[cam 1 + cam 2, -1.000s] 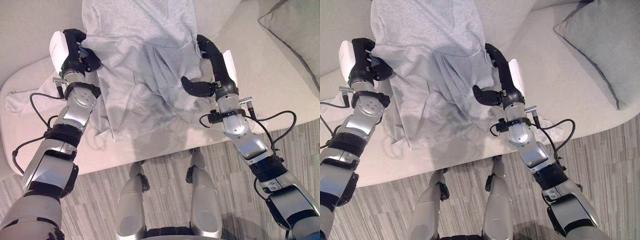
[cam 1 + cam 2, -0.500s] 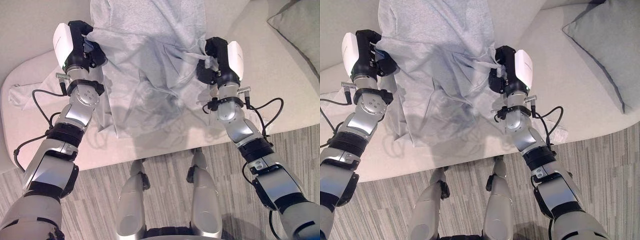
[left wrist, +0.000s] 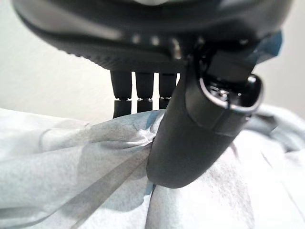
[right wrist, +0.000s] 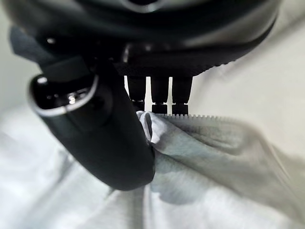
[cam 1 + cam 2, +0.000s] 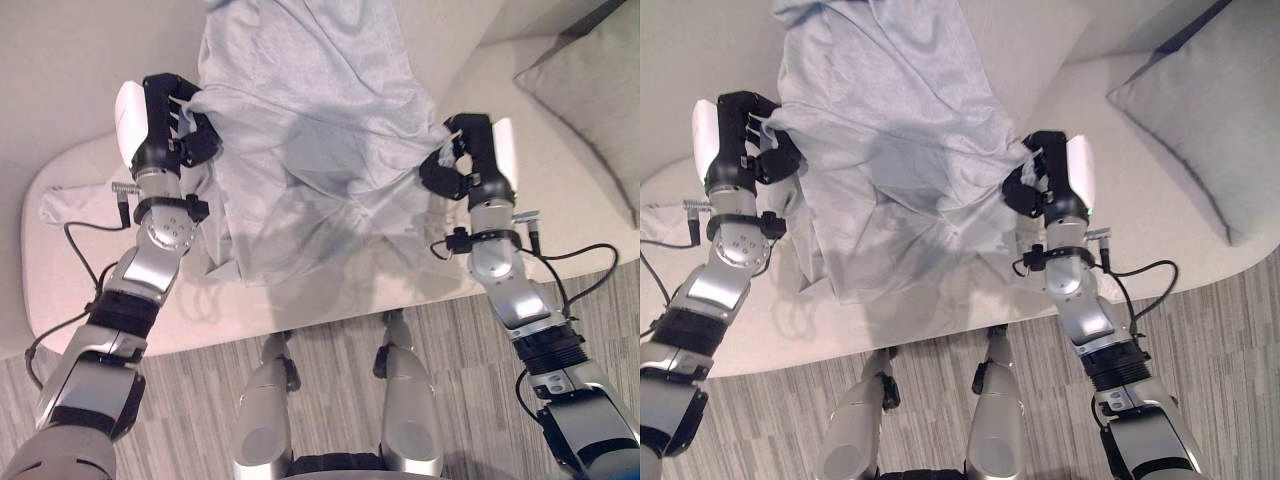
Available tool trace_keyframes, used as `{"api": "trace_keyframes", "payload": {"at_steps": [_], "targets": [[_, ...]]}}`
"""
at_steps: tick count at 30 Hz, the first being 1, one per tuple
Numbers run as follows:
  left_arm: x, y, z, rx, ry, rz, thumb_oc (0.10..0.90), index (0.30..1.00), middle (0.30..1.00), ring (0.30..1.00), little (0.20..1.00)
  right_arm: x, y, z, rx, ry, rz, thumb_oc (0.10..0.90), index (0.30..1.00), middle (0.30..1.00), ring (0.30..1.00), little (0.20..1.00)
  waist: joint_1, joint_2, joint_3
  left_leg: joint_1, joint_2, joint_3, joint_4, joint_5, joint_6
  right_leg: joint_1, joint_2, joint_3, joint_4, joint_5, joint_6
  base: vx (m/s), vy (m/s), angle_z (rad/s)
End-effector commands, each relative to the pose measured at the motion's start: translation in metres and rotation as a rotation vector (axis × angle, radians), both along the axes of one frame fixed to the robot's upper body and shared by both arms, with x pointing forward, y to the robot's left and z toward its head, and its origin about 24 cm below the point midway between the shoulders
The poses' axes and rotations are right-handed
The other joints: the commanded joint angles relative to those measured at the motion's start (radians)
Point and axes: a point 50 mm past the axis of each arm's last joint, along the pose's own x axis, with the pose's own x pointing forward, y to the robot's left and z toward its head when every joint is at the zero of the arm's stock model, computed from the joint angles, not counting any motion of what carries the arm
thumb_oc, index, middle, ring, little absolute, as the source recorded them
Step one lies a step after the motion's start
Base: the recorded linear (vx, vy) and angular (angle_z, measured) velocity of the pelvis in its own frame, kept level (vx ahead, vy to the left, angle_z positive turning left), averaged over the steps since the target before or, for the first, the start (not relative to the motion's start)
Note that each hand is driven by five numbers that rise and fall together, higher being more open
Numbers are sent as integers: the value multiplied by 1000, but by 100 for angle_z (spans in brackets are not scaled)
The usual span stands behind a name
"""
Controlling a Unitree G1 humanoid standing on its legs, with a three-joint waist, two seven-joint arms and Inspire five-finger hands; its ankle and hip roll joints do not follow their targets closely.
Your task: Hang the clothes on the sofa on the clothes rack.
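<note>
A light grey garment (image 5: 310, 130) is stretched between my two hands above the beige sofa (image 5: 560, 190), its upper part lying up the backrest and its lower part draped on the seat. My left hand (image 5: 165, 120) is shut on the garment's left edge; the cloth (image 3: 95, 162) is pinched between thumb and fingers. My right hand (image 5: 465, 160) is shut on the right edge, and the fabric (image 4: 205, 138) bunches under its thumb. A fold of the same grey cloth (image 5: 70, 205) trails out on the seat at the far left.
A grey cushion (image 5: 1210, 110) leans at the sofa's right end. Striped grey wood floor (image 5: 600, 300) runs along the sofa's front edge. The seat to the right of the garment is bare.
My right hand has closed on the garment's right edge and pulled it outward to the right. Both hands have spread the cloth wider and flatter. The camera has shifted a little.
</note>
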Motion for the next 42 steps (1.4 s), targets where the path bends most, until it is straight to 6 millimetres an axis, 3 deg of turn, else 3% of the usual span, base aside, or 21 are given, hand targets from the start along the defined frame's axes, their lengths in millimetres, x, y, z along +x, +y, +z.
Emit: {"api": "trace_keyframes", "payload": {"at_steps": [1, 6, 10, 12, 13, 14, 15, 16, 17, 19, 22, 25, 26, 27, 28, 31, 32, 33, 36, 38, 42], "targets": [[-37, 38, 94, 84, -446, 91, 400, 300, 300, 300, 300, -28, 10, 59, -36, -319, 128, 400, 300, 300, 300, 300, 31, -30, -192, 66, 16, -54, 9, -142, -41, 103, -114, 10, 12, -69, 77, 93, 68, 6], [-53, 37, 98, 152, -475, 67, 400, 300, 300, 300, 300, -39, 5, 77, -128, -350, 154, 400, 300, 300, 300, 300, 43, -29, -321, 141, -33, -67, 2, -170, -23, 206, -139, -38, 6, -72, 90, 97, 121, 16], [-70, 36, 106, 213, -540, 76, 400, 300, 300, 300, 300, -44, -1, 84, -206, -360, 122, 400, 300, 300, 300, 300, 55, -39, -392, 192, -90, -69, 2, -197, 11, 242, -193, -61, 30, -14, 114, 44, 185, 21], [-85, 43, 111, 247, -580, 112, 400, 300, 300, 300, 300, -44, -4, 89, -243, -363, 105, 400, 300, 300, 300, 300, 80, -39, -400, 221, -110, -58, 2, -213, 37, 246, -198, -90, 158, -74, 100, -69, 201, 4], [-86, 44, 111, 247, -580, 113, 400, 300, 300, 300, 300, -44, -4, 90, -244, -364, 106, 400, 300, 300, 300, 300, 78, -39, -397, 221, -110, -58, 2, -209, 38, 242, -200, -90, 166, -76, 97, -110, 129, 1], [-89, 45, 113, 248, -595, 118, 400, 300, 300, 300, 300, -45, -4, 92, -254, -366, 103, 400, 300, 300, 300, 300, 76, -36, -392, 225, -108, -64, 2, -199, 46, 246, -161, -54, 233, -134, 75, -103, 72, 16], [-91, 48, 114, 241, -603, 124, 400, 300, 300, 300, 300, -45, -5, 96, -269, -369, 110, 400, 300, 300, 300, 300, 82, -31, -394, 233, -113, -87, 2, -192, 58, 246, -52, 29, 339, -247, 51, -104, 67, 26], [-92, 48, 114, 240, -604, 125, 400, 300, 300, 300, 300, -45, -5, 96, -270, -370, 110, 400, 300, 300, 300, 300, 83, -30, -392, 232, -110, -85, 2, -188, 57, 240, -50, 32, 347, -248, 48, -76, 43, 26], [-94, 51, 114, 242, -603, 137, 400, 300, 300, 300, 300, -45, -7, 97, -279, -365, 102, 400, 300, 300, 300, 300, 85, -30, -398, 237, -115, -100, 2, -182, 61, 235, 8, 71, 395, -286, 39, -43, -24, 15], [-97, 61, 112, 228, -593, 175, 400, 300, 300, 300, 300, -45, -12, 99, -277, -355, 104, 400, 300, 300, 300, 300, 103, -45, -416, 240, -130, -124, 2, -169, 59, 293, 103, 120, 301, -347, 0, -41, -81, 24], [-101, 77, 103, 190, -563, 229, 400, 300, 300, 300, 300, -44, -21, 98, -234, -338, 98, 400, 300, 300, 300, 300, 133, -68, -440, 215, -132, -152, 2, -140, 46, 357, 144, 136, 135, -329, -26, -101, -158, 23], [-104, 83, 100, 151, -574, 253, 400, 300, 300, 300, 300, -45, -35, 101, -236, -336, 43, 400, 300, 300, 300, 300, 148, -81, -438, 168, -118, -150, 8, -94, 15, 414, 160, 98, 19, -298, -34, -195, -89, 50], [-101, 78, 101, 129, -582, 233, 400, 300, 300, 300, 300, -48, -44, 102, -222, -342, 8, 400, 300, 300, 300, 300, 125, -87, -425, 132, -79, -56, 36, -92, 9, 420, 146, 44, 7, -294, -37, -256, -17, 124], [-100, 77, 102, 129, -584, 229, 400, 300, 300, 300, 300, -49, -45, 103, -221, -344, 4, 400, 300, 300, 300, 300, 124, -87, -425, 120, -78, -61, 46, -89, 10, 415, 147, 39, 7, -289, -39, -323, 77, 207], [-97, 72, 103, 129, -578, 193, 400, 300, 300, 300, 300, -47, -49, 100, -230, -326, -15, 400, 300, 300, 300, 300, 102, -95, -423, 121, -25, 24, 98, -99, 11, 392, 124, 1, 9, -265, -38, -181, 114, 197], [-92, 68, 104, 140, -560, 163, 400, 300, 300, 300, 300, -44, -55, 87, -230, -262, -36, 400, 300, 300, 300, 300, 84, -105, -424, 166, 17, -34, 192, -183, 0, 387, 82, -23, 18, -243, -25, -88, 164, 52], [-89, 68, 103, 135, -550, 162, 400, 300, 300, 300, 300, -44, -56, 84, -243, -249, -47, 400, 300, 300, 300, 300, 79, -98, -422, 178, 23, -69, 186, -183, -8, 386, 77, -26, 23, -245, -21, 60, 324, 9], [-84, 67, 101, 132, -521, 152, 400, 300, 300, 300, 300, -47, -67, 76, -259, -203, -95, 400, 300, 300, 300, 300, 36, -63, -449, 241, 28, -60, 66, -187, -14, 386, 63, -48, 23, -240, 2, 90, 336, 5], [-76, 62, 101, 140, -498, 133, 400, 300, 300, 300, 300, -48, -67, 70, -248, -192, -102, 400, 300, 300, 300, 300, 27, -59, -453, 258, -2, -52, 2, -176, -6, 362, 36, -41, 40, -212, 14, 33, 256, 44], [-68, 52, 111, 192, -487, 98, 400, 300, 300, 300, 300, -44, -61, 64, -219, -190, -80, 400, 300, 300, 300, 300, 17, -55, -451, 270, -30, -10, 2, -208, 14, 328, -2, -22, 40, -175, 39, -27, 230, -20], [-57, 41, 119, 245, -466, 68, 400, 300, 300, 300, 300, -39, -52, 49, -196, -152, -52, 400, 300, 300, 300, 300, 5, -56, -454, 287, -55, 36, 2, -237, 34, 293, -21, 38, 36, -137, 60, -6, 125, -70]]}}
